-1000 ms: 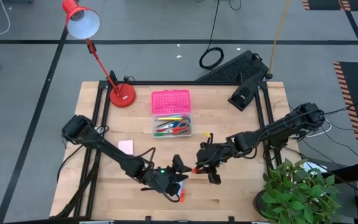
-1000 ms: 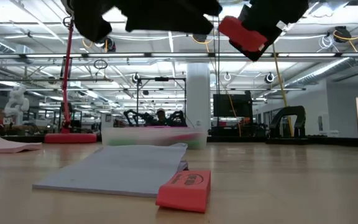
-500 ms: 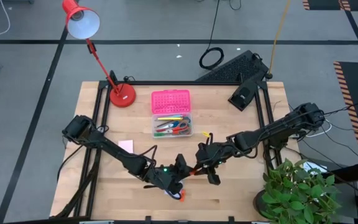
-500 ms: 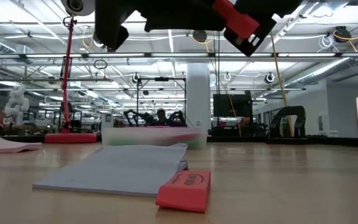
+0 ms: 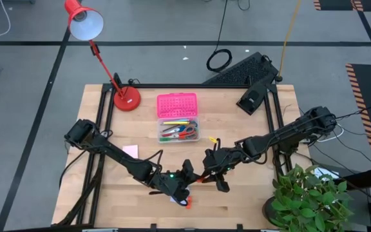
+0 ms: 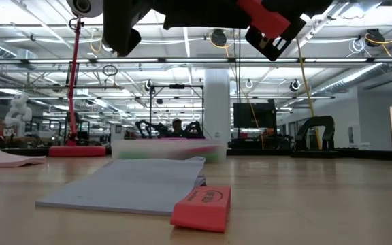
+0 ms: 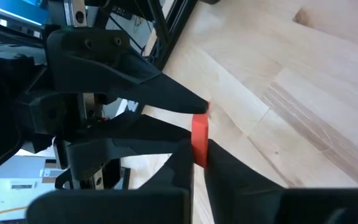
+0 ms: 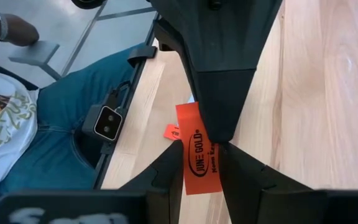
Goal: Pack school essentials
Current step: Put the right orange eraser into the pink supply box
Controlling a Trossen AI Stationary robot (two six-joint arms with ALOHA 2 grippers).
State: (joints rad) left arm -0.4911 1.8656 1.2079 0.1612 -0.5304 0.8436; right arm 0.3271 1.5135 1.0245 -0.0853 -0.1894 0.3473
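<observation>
Wooden table point(image 5: 250, 200): right gripper point(image 8: 201, 163) clamps eraser point(image 8: 199, 149) near front centre; left gripper point(image 7: 199, 138) unclear. Next, likely carry to box.

Red eraser point(image 8: 199, 157): flat rectangular block with dark printed lettering, raised above the table near the front centre and pinched across its narrow sides. A second red eraser point(image 6: 203, 207) lies flat on the wooden table near the front edge, touching the near right corner of a pale note pad point(image 6: 131, 184), which also lies flat. A pink note pad point(image 5: 130, 151) lies flat toward the left. Scissors point(image 5: 187, 133) with red handles and pencils point(image 5: 174, 122) lie farther back at table centre.
</observation>
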